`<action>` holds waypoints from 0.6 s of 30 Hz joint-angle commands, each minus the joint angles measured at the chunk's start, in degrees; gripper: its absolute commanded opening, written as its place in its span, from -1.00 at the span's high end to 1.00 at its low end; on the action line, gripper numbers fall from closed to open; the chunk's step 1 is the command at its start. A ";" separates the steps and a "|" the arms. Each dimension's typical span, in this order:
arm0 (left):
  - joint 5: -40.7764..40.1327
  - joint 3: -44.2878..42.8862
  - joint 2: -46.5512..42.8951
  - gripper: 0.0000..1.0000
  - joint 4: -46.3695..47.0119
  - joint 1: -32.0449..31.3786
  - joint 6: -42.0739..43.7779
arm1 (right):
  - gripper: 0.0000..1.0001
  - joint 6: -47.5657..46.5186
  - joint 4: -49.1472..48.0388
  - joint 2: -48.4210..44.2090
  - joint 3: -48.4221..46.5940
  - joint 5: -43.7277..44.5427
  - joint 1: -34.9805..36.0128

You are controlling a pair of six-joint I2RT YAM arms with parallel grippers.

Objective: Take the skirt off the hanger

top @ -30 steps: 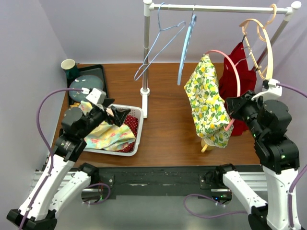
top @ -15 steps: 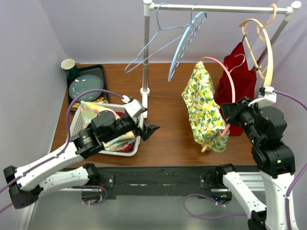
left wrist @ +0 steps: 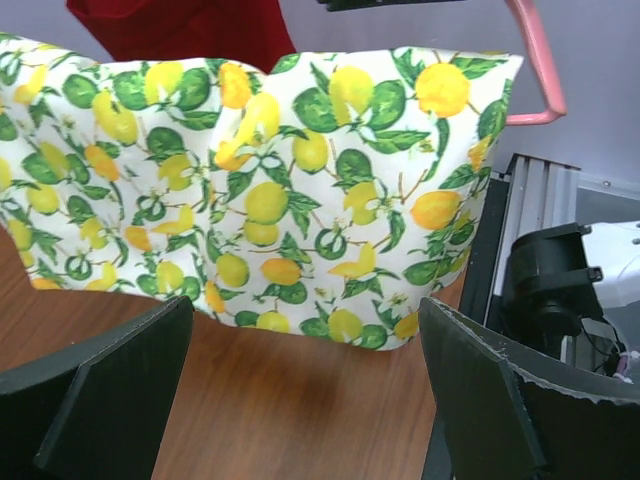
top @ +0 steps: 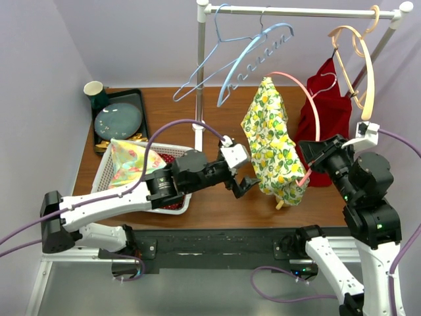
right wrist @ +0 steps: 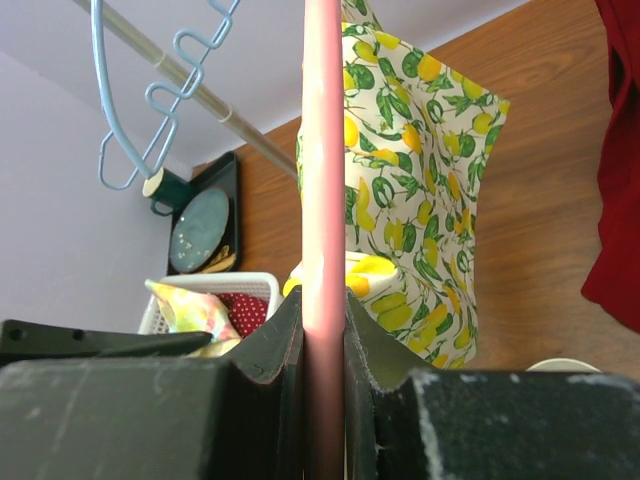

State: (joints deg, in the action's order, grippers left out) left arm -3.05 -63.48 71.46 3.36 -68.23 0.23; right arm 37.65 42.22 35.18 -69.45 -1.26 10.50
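basket point(top: 99, 178) holds floral cloth point(top: 131, 164) and perhaps red cloth point(top: 170, 158), while left claw point(top: 245, 187) gapes empty and right claw point(right wrist: 323, 340) pinches pink hanger point(right wrist: 323, 150).

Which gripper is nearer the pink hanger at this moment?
Right. The right gripper is shut on the pink hanger itself. The left gripper is open, low in front of the lemon-print skirt, clear of the hanger.

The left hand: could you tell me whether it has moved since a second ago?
Yes. The left hand swung right from over the basket, past the rack pole, toward the skirt.
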 commanded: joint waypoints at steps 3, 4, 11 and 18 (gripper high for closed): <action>1.47 -3.31 5.43 -1.00 9.65 -2.00 1.18 | 1.00 3.83 -9.17 -1.69 -0.60 -0.06 -0.04; 1.73 -3.84 6.23 -1.00 10.00 -2.09 1.26 | 1.00 4.18 -9.34 -1.87 -0.34 -0.32 -0.04; 5.86 -5.68 13.08 -1.00 14.92 -2.26 1.61 | 1.00 6.12 -10.49 -2.75 1.16 -1.56 0.04; 3.23 -7.01 17.57 -0.67 16.42 -2.35 2.85 | 1.00 6.38 -10.58 -3.80 2.39 -1.38 -0.04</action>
State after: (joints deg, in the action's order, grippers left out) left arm 0.89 -68.16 88.23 13.82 -70.22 1.28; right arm 42.52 40.58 32.82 -66.76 -1.67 10.48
